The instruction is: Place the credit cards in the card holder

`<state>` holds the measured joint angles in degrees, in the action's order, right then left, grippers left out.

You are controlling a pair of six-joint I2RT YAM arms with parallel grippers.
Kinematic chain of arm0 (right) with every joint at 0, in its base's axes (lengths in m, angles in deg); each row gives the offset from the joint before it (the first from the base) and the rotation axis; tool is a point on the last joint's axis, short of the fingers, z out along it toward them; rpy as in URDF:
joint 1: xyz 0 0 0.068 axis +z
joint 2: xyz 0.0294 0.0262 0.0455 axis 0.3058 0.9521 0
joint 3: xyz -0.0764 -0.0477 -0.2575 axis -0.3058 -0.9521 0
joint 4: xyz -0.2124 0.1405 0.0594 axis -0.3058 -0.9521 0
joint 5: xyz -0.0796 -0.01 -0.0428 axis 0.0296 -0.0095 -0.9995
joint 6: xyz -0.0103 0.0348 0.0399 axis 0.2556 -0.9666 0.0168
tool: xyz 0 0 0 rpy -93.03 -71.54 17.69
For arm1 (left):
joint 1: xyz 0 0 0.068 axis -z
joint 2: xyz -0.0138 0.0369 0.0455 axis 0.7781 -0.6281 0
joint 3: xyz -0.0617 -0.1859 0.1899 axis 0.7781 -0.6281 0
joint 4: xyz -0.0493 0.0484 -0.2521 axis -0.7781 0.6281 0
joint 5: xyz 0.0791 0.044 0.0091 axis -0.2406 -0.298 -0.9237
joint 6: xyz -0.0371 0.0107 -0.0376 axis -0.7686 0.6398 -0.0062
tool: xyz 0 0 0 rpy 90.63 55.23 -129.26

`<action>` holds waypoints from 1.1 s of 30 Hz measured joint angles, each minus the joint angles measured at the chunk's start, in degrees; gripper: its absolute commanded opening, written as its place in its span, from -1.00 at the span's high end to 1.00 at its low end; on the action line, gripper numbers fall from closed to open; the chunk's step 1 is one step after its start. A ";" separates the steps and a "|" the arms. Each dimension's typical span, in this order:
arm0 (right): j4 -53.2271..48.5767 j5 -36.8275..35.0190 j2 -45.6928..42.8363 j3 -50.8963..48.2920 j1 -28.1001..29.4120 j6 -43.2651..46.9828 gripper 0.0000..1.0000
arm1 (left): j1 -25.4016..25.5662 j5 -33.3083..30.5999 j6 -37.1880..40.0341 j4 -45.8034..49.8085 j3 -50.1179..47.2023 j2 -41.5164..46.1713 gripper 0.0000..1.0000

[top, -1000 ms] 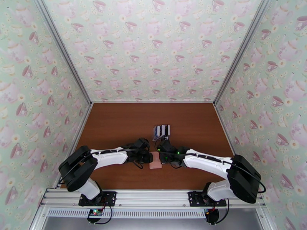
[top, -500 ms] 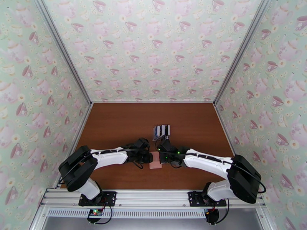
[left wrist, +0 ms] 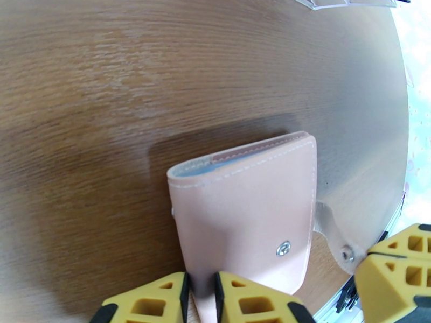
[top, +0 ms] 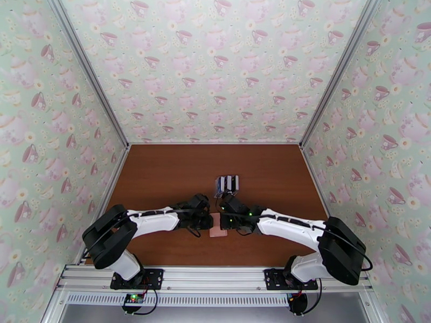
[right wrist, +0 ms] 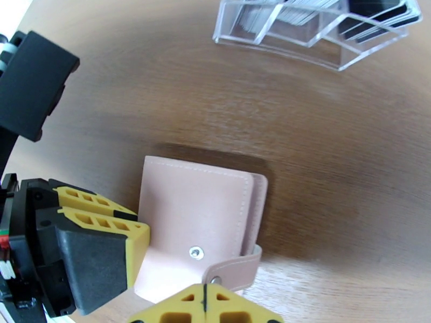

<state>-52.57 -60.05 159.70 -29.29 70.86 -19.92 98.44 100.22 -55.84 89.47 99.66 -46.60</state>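
From above, my two tools meet over the card holder (top: 218,228). It lies closed on the tabletop (top: 161,173) around the middle, a little toward the near edge. The left wrist view adds what the overhead cannot: my left tool (left wrist: 199,289) is clamped on the holder's edge, with pink material in the narrow slit between the pads. A pale blue sliver shows between the covers at the other end. The right wrist view shows my right tool (right wrist: 204,300) with its fingers pressed together at the end of the unfastened snap tab (right wrist: 234,267). I cannot tell whether it pinches the tab. The credit cards (right wrist: 312,9) stand in a clear rack (right wrist: 323,49) just beyond the holder, toward the far edge.
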 measured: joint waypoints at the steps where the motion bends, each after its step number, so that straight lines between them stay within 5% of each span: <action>1: 0.20 0.39 0.42 0.00 -0.07 0.02 1.00 | 0.00 0.00 -0.11 -0.04 0.00 0.00 0.56; 33: 5.11 4.55 6.10 0.04 -0.85 0.02 1.00 | -0.07 0.02 -0.98 -0.55 -0.22 0.00 0.56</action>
<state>-47.45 -55.50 165.80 -29.24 70.01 -19.90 98.38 100.25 -56.83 88.93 99.44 -46.60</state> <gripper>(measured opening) 0.048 0.222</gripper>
